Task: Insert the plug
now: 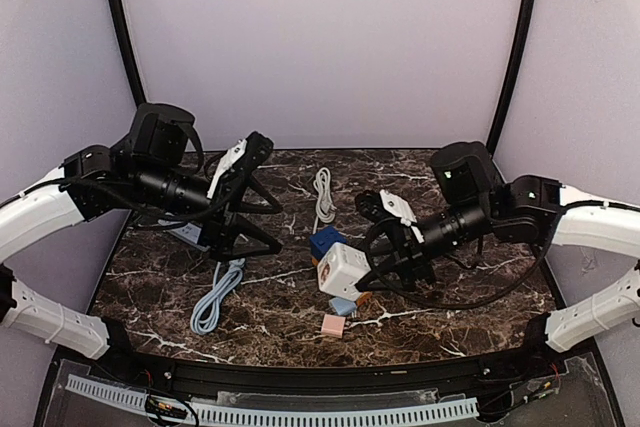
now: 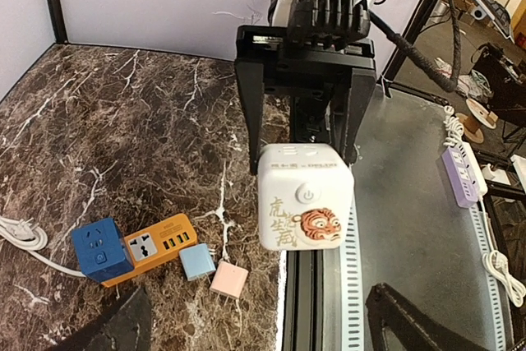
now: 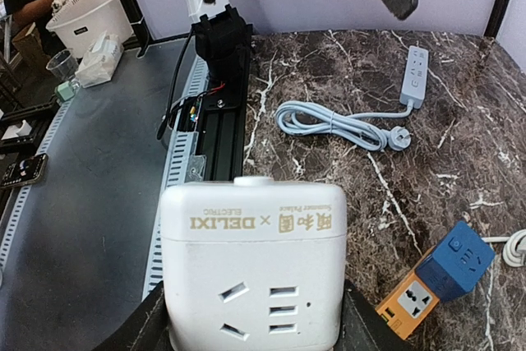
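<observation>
My right gripper [image 1: 356, 265] is shut on a white cube socket [image 1: 338, 269] and holds it well above the table's front middle. In the right wrist view the cube [image 3: 253, 252] fills the space between my fingers [image 3: 368, 328], socket holes facing the camera. In the left wrist view its tiger-printed face [image 2: 304, 196] shows. A light blue plug [image 1: 343, 305] and a pink plug [image 1: 333, 325] lie loose below the cube; both also show in the left wrist view, light blue [image 2: 197, 261] and pink [image 2: 229, 280]. My left gripper [image 1: 270, 219] is open, empty, at the left.
A blue cube socket [image 1: 325, 240] rests on an orange socket block [image 2: 154, 245] beside the white cube. A white power strip [image 3: 417, 76] with coiled cable [image 3: 337, 125] lies under my left arm. A white cable [image 1: 323, 197] lies at the back middle.
</observation>
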Robot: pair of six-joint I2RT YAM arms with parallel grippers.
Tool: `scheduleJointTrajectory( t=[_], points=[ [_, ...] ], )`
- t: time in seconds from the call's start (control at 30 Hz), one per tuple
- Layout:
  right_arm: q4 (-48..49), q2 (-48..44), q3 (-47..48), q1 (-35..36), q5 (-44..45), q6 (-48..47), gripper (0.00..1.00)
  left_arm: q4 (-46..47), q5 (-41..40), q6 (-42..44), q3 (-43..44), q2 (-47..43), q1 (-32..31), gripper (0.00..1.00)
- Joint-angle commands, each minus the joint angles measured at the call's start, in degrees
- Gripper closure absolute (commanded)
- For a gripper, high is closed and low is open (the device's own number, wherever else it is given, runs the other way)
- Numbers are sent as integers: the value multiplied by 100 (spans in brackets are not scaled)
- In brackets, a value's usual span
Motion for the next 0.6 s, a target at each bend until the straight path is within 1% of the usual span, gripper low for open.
scheduleJointTrajectory(
  t=[0.0,0.27,0.57],
  points=[
    [185,160,462,-120,-199,-99,100,-136,430,105,290,228,-6,7],
    [234,415,869,-151,-65,-151,100,-108,854,-202,539,773,-2,6],
    [352,501,1032,-168,54,-144,100,25,789,-415,649,1060,-101,9]
  ],
)
